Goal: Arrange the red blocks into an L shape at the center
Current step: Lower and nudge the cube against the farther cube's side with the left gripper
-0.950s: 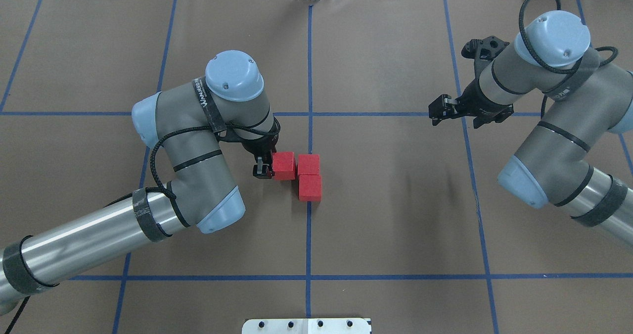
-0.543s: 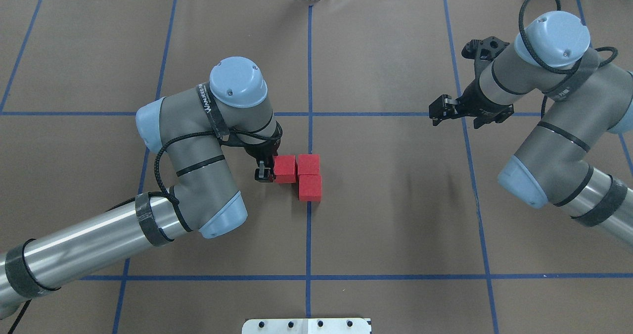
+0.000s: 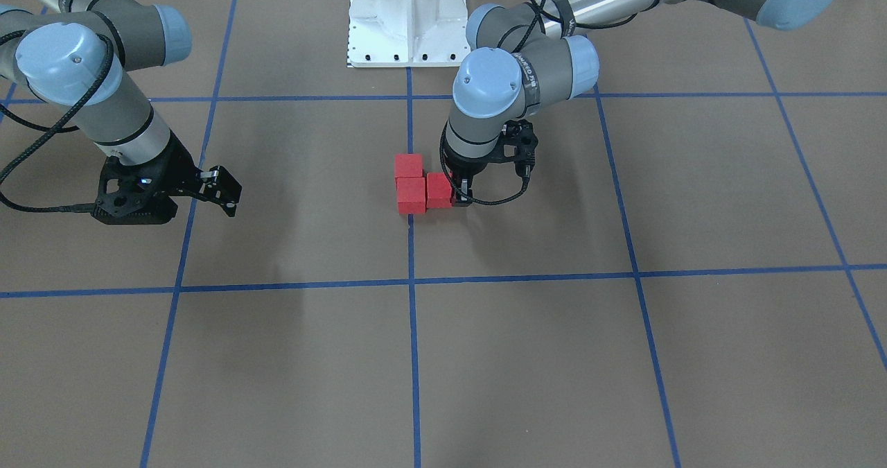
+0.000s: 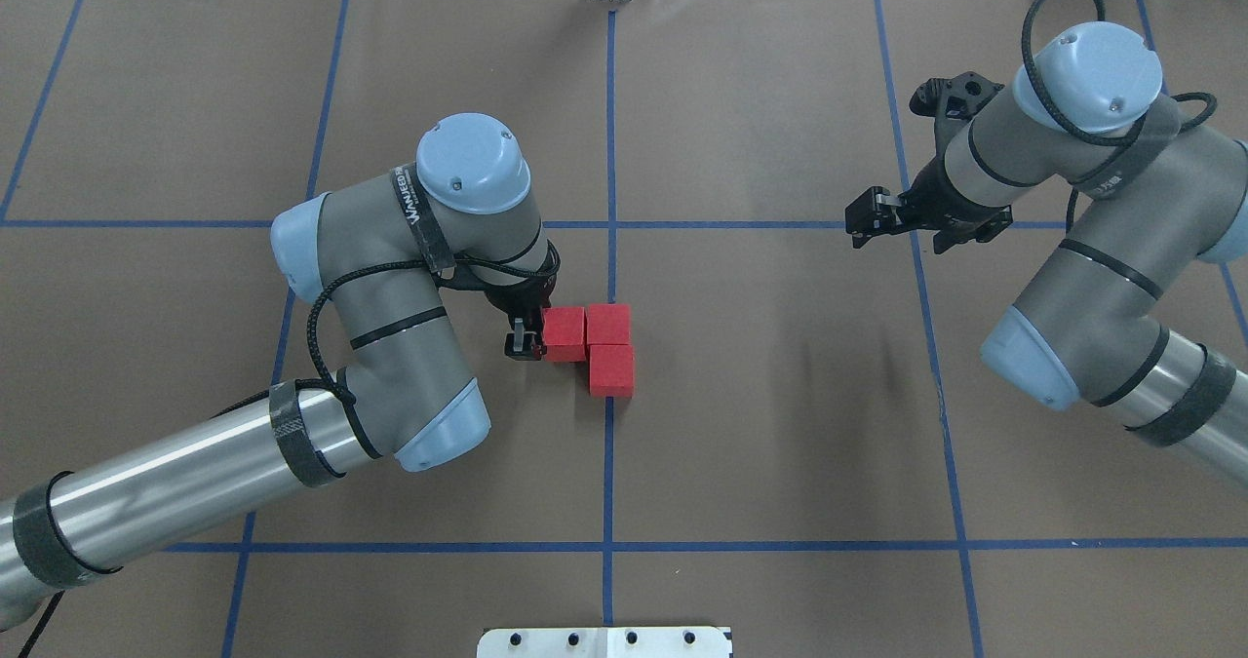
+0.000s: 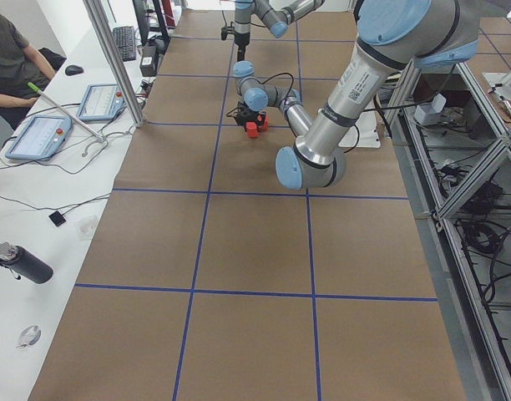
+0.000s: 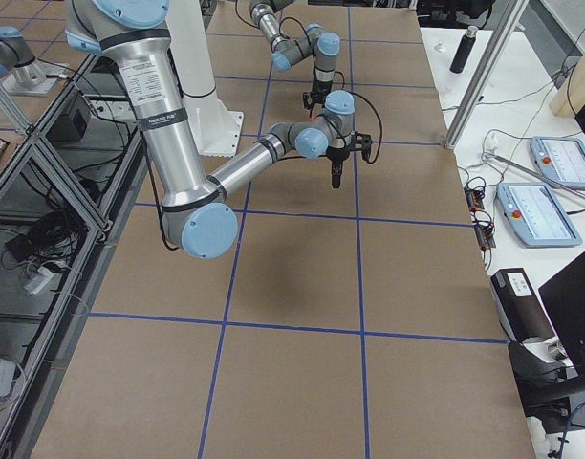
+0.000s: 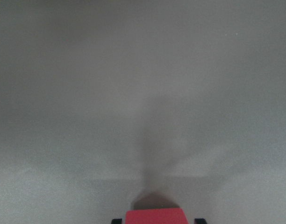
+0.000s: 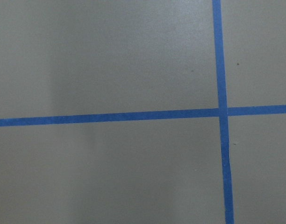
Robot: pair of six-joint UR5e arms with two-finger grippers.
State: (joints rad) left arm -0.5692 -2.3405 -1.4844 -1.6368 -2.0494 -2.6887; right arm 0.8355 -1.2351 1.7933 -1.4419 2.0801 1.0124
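Left arm folds steeply down, left gripper (image 4: 531, 338) clenched on one red block (image 4: 565, 333), its two neighbours touching just beyond; right gripper (image 4: 860, 221) hangs released, well apart.

Three matte red blocks (image 4: 611, 369) have plain, unmarked faces. The counter (image 4: 780, 444) is flat brown, crossed by a grid of thin blue tape lines (image 4: 608, 463). The left arm (image 4: 390, 292) and right arm (image 4: 1072, 307) are grey with pale blue joint caps, shiny silver tubes and black bands. Black cables (image 4: 310, 331) loop along them. The left tool (image 4: 526, 341) and right tool (image 4: 860, 221) are black. The robot's base (image 3: 405, 17) is white.
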